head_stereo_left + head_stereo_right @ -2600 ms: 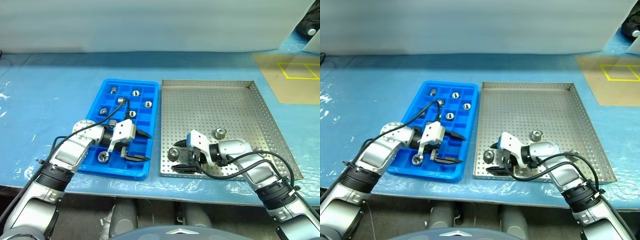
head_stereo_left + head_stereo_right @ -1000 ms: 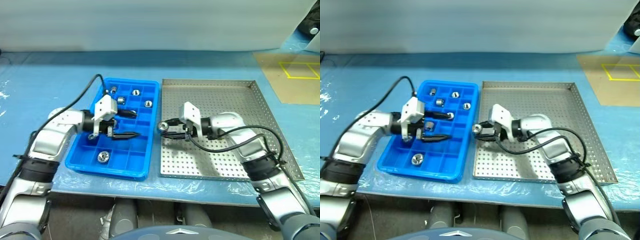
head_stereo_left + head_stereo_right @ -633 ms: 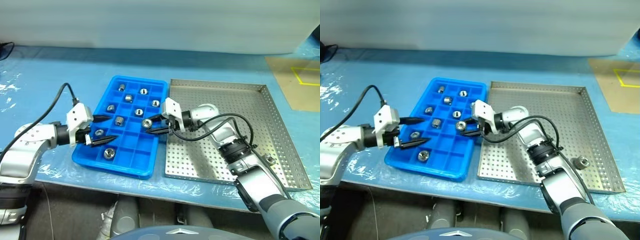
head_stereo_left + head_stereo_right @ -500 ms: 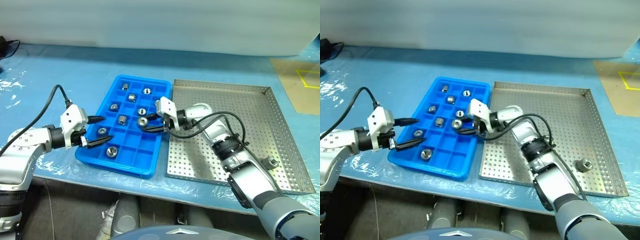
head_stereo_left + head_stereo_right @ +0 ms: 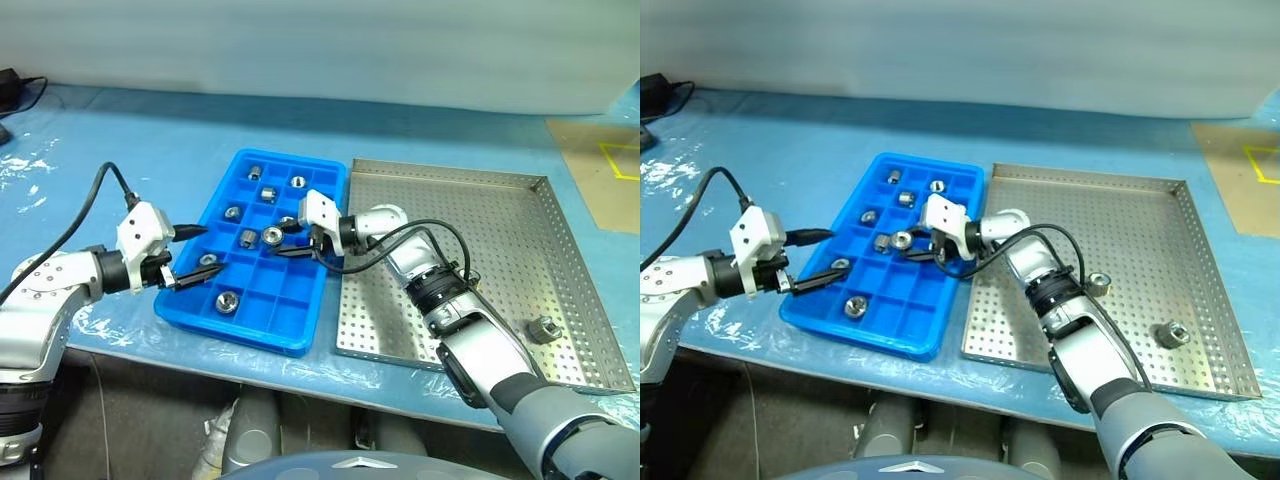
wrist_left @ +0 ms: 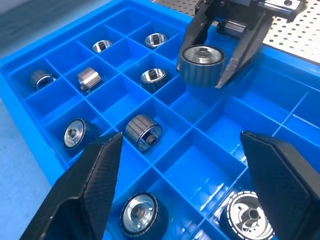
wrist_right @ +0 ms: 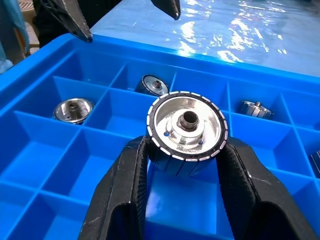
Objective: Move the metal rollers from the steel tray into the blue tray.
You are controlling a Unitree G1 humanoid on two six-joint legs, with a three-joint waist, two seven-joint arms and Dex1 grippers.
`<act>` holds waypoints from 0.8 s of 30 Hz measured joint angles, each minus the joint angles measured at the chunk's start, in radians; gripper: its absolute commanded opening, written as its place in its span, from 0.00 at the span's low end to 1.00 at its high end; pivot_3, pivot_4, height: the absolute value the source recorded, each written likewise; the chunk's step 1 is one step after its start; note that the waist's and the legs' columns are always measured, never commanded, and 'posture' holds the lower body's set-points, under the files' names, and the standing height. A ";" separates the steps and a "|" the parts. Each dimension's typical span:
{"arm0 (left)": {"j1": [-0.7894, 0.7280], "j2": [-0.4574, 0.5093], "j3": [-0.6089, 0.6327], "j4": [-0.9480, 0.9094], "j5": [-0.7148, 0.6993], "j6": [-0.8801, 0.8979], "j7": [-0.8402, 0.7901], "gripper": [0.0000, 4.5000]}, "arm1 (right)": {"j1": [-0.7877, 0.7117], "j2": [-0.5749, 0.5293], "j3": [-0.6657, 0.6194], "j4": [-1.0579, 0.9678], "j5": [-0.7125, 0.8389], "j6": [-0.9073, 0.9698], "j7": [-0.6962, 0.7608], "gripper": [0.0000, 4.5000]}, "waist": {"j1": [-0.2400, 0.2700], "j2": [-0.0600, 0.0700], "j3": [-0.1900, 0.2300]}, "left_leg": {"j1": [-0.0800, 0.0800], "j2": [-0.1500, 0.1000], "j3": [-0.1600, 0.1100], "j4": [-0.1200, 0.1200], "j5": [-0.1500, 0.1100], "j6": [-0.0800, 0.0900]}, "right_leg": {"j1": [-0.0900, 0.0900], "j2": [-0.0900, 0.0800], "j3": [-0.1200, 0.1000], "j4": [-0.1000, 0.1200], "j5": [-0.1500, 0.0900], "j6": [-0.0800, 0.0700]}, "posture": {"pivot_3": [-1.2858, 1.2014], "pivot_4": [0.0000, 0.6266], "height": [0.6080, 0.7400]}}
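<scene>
Right jaws (image 7: 186,165) clamp roller (image 7: 186,131) above blue tray (image 7: 45,145); left jaws (image 5: 196,257) apart.

Blue tray (image 5: 318,318) lies left of steel tray (image 5: 500,205), just beside it. Several metal rollers (image 5: 228,301) sit in blue tray's compartments. Two rollers lie in steel tray, one near right corner, one beside right arm. Right gripper (image 5: 286,237) holds roller (image 5: 272,235) over blue tray's middle. Left gripper (image 5: 197,256), fingers apart, sits over tray's left edge.
</scene>
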 measured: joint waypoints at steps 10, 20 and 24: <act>-0.036 0.000 -0.035 0.029 0.000 0.000 -0.018 0.88 | 0.074 0.024 0.013 -0.134 0.028 0.131 0.024 0.35 | -0.009 0.000 0.000 | 0.000 0.000 0.000 -0.001 0.002 -0.003 | -0.003 0.002 0.000 0.004 -0.001 -0.001 | 0.61 0.24 1.00; -0.002 0.003 -0.032 0.018 -0.003 0.004 -0.028 0.88 | 0.069 0.063 0.040 -0.092 0.006 0.121 0.033 0.35 | -0.001 0.000 0.000 | -0.001 0.000 -0.001 -0.001 0.002 -0.003 | -0.003 0.002 0.000 0.003 -0.001 -0.001 | 0.62 0.24 1.00; 0.001 0.003 -0.032 0.002 -0.004 0.005 -0.026 0.88 | 0.067 0.063 0.044 -0.079 0.000 0.089 0.043 0.64 | -0.001 0.000 0.000 | 0.000 0.000 -0.001 -0.001 0.002 -0.003 | -0.003 0.002 0.000 0.003 -0.001 -0.001 | 0.62 0.24 1.00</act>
